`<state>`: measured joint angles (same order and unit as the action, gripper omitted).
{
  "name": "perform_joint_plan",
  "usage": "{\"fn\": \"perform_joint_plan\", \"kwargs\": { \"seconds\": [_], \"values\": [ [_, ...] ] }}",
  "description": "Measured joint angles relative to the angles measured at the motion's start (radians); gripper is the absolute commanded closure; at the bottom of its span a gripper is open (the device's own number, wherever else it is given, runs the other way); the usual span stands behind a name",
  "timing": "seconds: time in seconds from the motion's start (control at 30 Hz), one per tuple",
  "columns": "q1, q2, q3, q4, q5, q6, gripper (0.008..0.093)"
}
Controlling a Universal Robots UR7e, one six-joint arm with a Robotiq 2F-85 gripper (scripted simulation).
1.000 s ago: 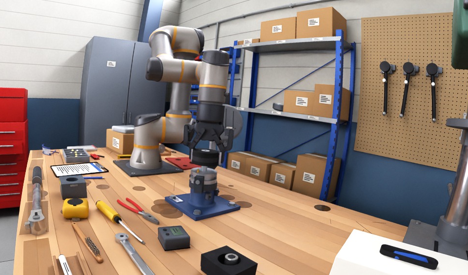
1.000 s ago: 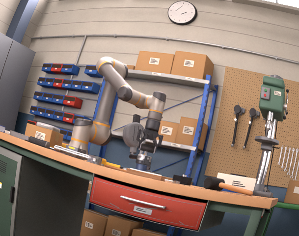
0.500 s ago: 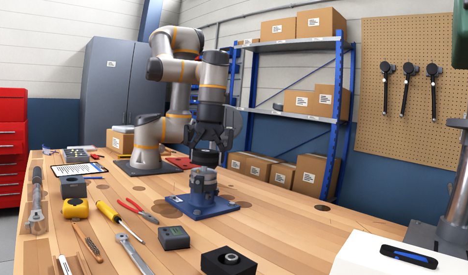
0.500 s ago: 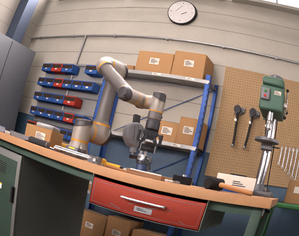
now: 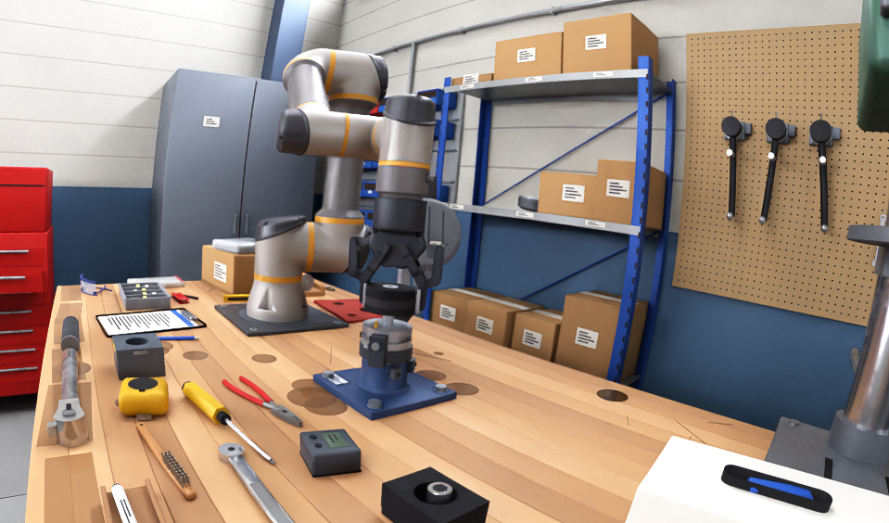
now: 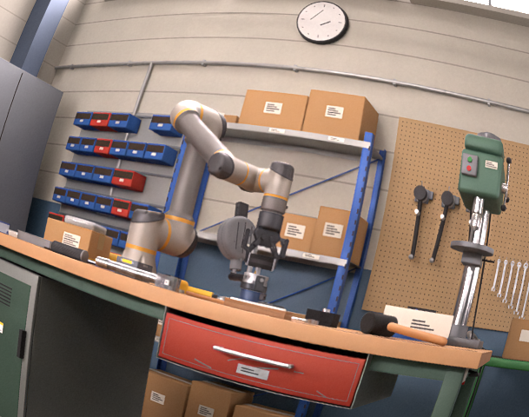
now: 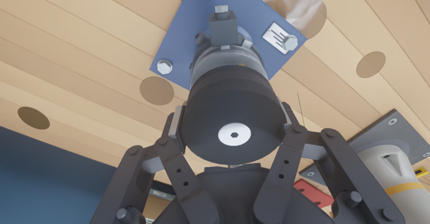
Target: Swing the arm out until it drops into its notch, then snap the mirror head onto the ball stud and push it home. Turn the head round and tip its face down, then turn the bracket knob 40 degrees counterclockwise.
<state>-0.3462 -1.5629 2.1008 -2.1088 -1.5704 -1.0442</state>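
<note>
The black round bracket knob (image 7: 231,117) (image 5: 388,300) (image 6: 258,261) sits on top of the grey-and-blue bracket post (image 5: 386,354). The post stands on a blue base plate (image 5: 384,390) bolted to the workbench. A white disc with a hex socket marks the knob's top centre. The grey round mirror head (image 6: 235,236) (image 5: 444,227) stands behind the gripper, its mount hidden. My gripper (image 7: 231,125) (image 5: 393,276) (image 6: 261,256) points straight down over the knob and is closed around it.
A dark block with a socket (image 5: 433,499) lies near the bench's front edge. A grey meter (image 5: 330,451), red pliers (image 5: 263,401), a yellow screwdriver (image 5: 221,416) and a tape measure (image 5: 143,395) lie left of the base plate. The arm's own base (image 5: 280,286) stands behind.
</note>
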Motion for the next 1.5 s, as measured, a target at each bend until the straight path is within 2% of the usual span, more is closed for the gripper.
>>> {"fn": "perform_joint_plan", "kwargs": {
  "seconds": [0.93, 1.5],
  "values": [
    [0.000, 0.000, 0.000, 0.000, 0.000, 0.000, 0.0089],
    [0.000, 0.000, 0.000, 0.000, 0.000, 0.000, 0.0080]
  ]
}}
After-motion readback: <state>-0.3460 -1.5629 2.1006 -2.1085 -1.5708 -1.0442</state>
